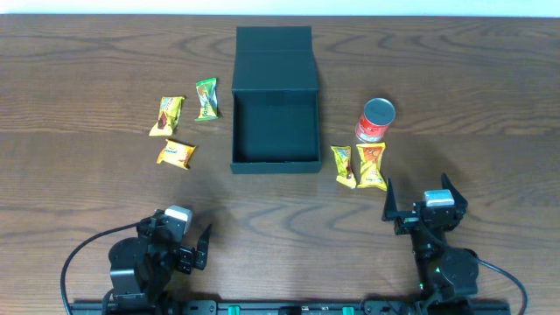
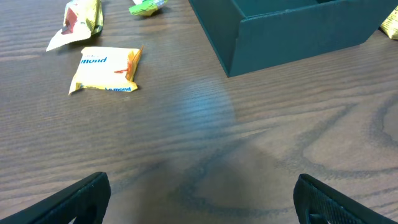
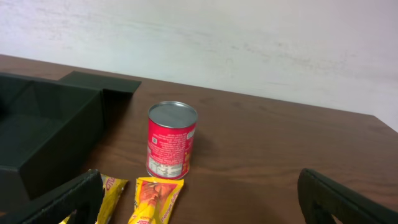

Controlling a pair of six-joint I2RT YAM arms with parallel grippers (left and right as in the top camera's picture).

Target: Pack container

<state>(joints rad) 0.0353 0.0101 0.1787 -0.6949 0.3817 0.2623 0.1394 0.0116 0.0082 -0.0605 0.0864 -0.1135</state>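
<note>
The black square container stands open at the table's middle, lid flap laid back; it is empty inside. It also shows in the left wrist view and the right wrist view. Left of it lie three snack packets: yellow-brown, green and yellow, the last also in the left wrist view. Right of it lie two yellow packets and a red can, seen too in the right wrist view. My left gripper and right gripper are open and empty near the front edge.
The table's front edge runs just behind both arm bases. A pale wall stands beyond the table's far edge. Bare wood lies between the left gripper and the container.
</note>
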